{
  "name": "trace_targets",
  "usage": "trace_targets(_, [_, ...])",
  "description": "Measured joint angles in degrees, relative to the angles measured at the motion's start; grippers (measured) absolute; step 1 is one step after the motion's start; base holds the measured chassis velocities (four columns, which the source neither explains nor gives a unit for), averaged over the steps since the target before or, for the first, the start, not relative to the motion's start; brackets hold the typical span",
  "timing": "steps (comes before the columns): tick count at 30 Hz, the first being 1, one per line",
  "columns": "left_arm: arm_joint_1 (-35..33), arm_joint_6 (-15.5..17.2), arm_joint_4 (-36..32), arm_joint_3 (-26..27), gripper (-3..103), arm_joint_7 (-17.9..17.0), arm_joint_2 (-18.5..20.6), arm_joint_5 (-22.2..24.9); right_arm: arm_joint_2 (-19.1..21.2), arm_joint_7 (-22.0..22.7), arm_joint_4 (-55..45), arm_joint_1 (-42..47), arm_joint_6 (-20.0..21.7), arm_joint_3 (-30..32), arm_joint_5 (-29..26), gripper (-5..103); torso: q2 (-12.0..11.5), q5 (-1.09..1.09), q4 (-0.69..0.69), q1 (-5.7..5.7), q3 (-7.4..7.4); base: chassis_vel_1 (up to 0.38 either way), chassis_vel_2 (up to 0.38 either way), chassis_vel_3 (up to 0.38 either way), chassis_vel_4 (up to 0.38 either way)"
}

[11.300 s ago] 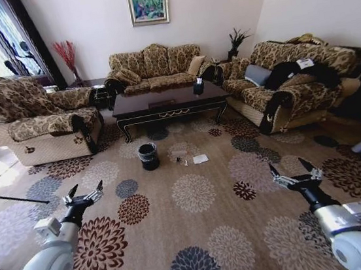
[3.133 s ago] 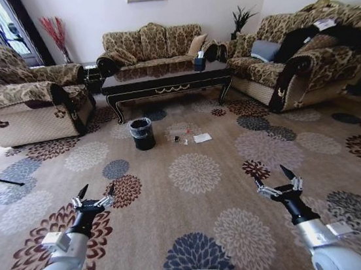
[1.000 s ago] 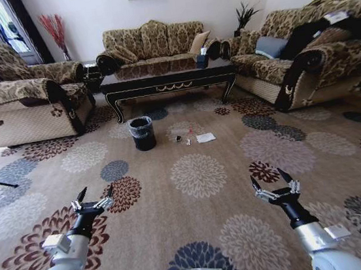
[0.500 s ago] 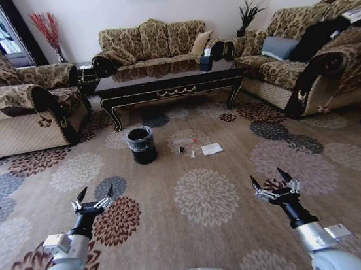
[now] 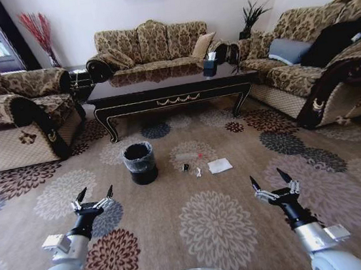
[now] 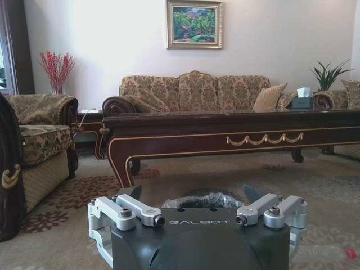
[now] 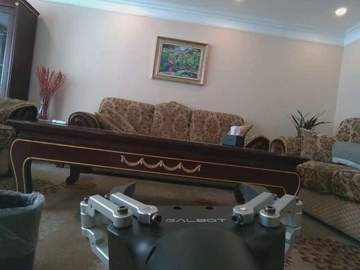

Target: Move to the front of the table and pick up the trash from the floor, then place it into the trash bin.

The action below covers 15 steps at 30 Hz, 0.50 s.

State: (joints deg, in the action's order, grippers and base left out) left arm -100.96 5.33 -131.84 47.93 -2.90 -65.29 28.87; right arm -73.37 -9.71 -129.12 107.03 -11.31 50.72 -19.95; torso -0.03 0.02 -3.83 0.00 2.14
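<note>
Both sets of fingers are spread wide and hold nothing: the left gripper (image 5: 93,200) and the right gripper (image 5: 271,184) hover low above the beige flower-medallion carpet (image 5: 211,223). Well ahead of the fingertips, between the two grippers, lies the trash: a flat white paper square (image 5: 220,165), a thin clear wrapper with a red spot (image 5: 189,155) and tiny dark scraps (image 5: 185,167). Just beside them stands the small round black trash bin with its grey bag liner (image 5: 139,162), and beyond it the long glossy dark wood coffee table (image 5: 172,90). I judge the approach step is in hand; next calls for closing in and lowering a gripper onto the litter.
</note>
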Motion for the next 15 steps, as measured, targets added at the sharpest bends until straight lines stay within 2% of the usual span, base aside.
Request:
trace_targets(2, [0.05, 0.00, 0.00, 0.01, 100, 0.00, 0.00, -0.06, -0.01, 0.00, -0.05, 0.01, 0.00, 0.01, 0.09, 100, 0.00, -0.06, -0.01, 0.00, 0.00, -0.311, 0.290, 0.295, -0.313])
trace_targets(6, [0.07, 0.01, 0.00, 0.11, 100, -0.06, -0.03, -0.15, -0.02, 0.07, -0.06, -0.04, 0.02, -0.01, 0.20, 100, -0.01, 0.04, 0.01, 0.01, 0.02, -0.287, 0.297, 0.294, -0.284])
trace_targets(8, [0.05, 0.04, 0.05, 0.14, 100, -0.07, -0.04, -0.17, -0.02, 0.09, -0.07, -0.04, 0.03, -0.02, 0.25, 100, -0.01, -0.06, -0.01, 0.00, 0.02, -0.271, 0.258, 0.278, -0.242])
trace_targets(10, [0.02, 0.07, 0.09, 0.15, 100, -0.07, -0.05, -0.21, -0.03, 0.11, -0.09, -0.02, 0.03, -0.02, 0.36, 100, 0.00, -0.07, -0.01, 0.00, 0.02, -0.252, 0.224, 0.208, -0.264])
trace_targets(12, [0.02, 0.22, 0.14, 0.17, 100, -0.12, -0.06, -0.45, -0.12, 0.26, -0.09, -0.02, 0.07, -0.05, 0.83, 100, 0.00, 0.04, 0.00, 0.00, 0.02, -0.207, 0.256, 0.217, -0.214])
trace_targets(15, [0.05, 0.43, 0.42, 0.17, 100, -0.25, -0.07, -0.87, -0.25, 0.44, -0.07, -0.02, 0.08, -0.08, 1.36, 100, 0.00, -0.06, 0.00, 0.00, 0.02, -0.204, 0.197, 0.217, -0.190])
